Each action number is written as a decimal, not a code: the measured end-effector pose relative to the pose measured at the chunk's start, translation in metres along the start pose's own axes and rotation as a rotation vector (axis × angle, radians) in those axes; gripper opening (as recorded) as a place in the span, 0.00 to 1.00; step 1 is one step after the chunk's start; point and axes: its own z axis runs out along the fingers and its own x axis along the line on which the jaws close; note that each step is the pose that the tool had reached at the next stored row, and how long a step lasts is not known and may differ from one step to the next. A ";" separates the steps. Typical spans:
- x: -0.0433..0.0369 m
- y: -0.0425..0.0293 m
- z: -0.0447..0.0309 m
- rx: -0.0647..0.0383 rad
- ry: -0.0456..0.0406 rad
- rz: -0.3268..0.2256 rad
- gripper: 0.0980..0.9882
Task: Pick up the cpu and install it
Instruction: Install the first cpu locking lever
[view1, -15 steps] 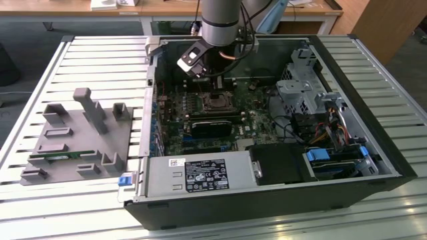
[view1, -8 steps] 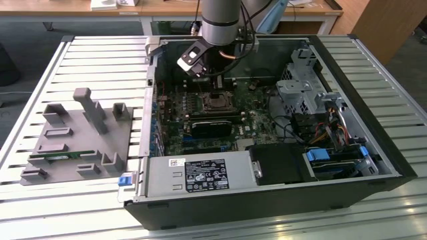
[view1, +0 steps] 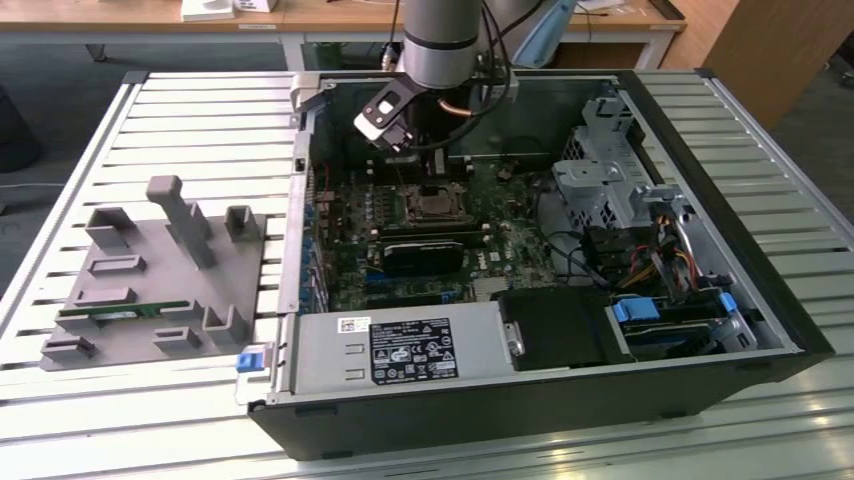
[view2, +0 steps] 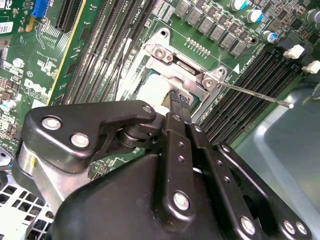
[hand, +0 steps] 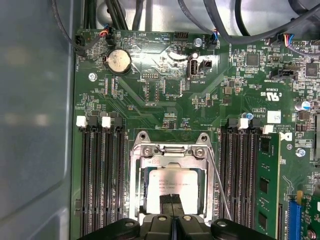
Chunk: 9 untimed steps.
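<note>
Logged cpu (hand: 172, 182) lying flat in socket frame (hand: 170, 150) on motherboard (hand: 165, 90), judged light, stiff, slick-topped, fragile underneath, best pinched by opposite rims; found hand (hand: 170, 199) narrow, fingers pressed together over its edge, gripping nothing.

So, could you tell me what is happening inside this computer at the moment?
A robot arm is working inside the open computer case, with its gripper low over the processor socket on the motherboard. The cpu lies flat inside the socket's metal frame. The fingertips are pressed together over one edge of it; whether they touch it, I cannot tell. The socket's wire lever stands away from the frame.
</note>
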 end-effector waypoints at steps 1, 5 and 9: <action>0.0000 0.0000 -0.0003 0.000 0.0000 0.000 0.01; -0.0001 0.0000 -0.0022 0.000 -0.0001 0.000 0.01; -0.0002 0.0000 -0.0052 0.000 -0.0002 0.000 0.01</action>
